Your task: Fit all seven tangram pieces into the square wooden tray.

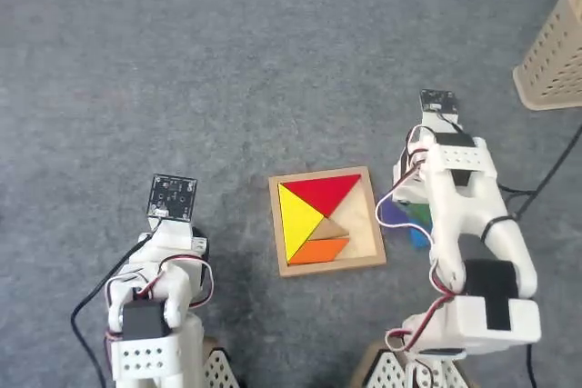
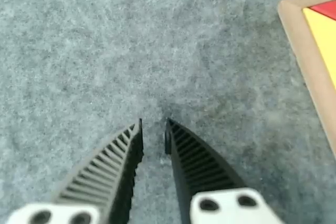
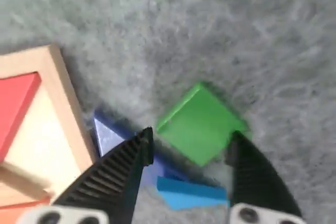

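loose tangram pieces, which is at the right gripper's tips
The green square, between the open right gripper's tips; the purple triangle sits by the tray, the blue piece nearer in front.

Bare grey desk [image 1: 227, 79] stretches wide beyond the tray [image 1: 362, 224] and to its left, with easy passage there. The tray's right side is bare wood, open from above. Tight spot: the green square [image 3: 202, 124], purple triangle [image 3: 107, 137] and blue piece [image 3: 191, 195] crowd just beside the tray's right rim, under the right arm [image 1: 464, 215]. A basket [image 1: 553, 52] blocks the far right corner.
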You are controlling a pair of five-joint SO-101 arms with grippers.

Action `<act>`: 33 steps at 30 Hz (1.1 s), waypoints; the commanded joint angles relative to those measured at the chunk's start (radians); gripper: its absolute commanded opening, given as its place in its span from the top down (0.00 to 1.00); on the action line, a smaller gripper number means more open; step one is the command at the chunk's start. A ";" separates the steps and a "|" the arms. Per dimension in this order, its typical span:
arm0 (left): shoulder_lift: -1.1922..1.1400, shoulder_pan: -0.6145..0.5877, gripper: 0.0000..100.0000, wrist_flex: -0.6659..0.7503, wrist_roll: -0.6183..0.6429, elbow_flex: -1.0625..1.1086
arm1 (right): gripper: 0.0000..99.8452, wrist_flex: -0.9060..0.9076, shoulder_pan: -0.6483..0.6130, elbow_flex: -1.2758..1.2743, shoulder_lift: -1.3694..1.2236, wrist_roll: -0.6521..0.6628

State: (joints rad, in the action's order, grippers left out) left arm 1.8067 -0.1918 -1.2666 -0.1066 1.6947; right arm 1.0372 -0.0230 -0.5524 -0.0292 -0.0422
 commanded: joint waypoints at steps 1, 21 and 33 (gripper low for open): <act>0.021 0.003 0.93 0.000 0.008 -0.010 | 0.72 0.004 -0.015 0.075 -0.008 -0.023; 0.021 0.003 0.93 0.000 0.008 -0.010 | 0.97 0.051 -0.007 0.180 -0.096 -0.017; 0.021 0.003 0.93 0.000 0.008 -0.010 | 0.97 0.088 -0.174 0.222 0.200 0.018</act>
State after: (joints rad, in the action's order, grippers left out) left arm 1.8067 -0.1918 -1.2666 -0.1066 1.6947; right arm 1.1109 -0.1274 -0.4051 0.0875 -0.0514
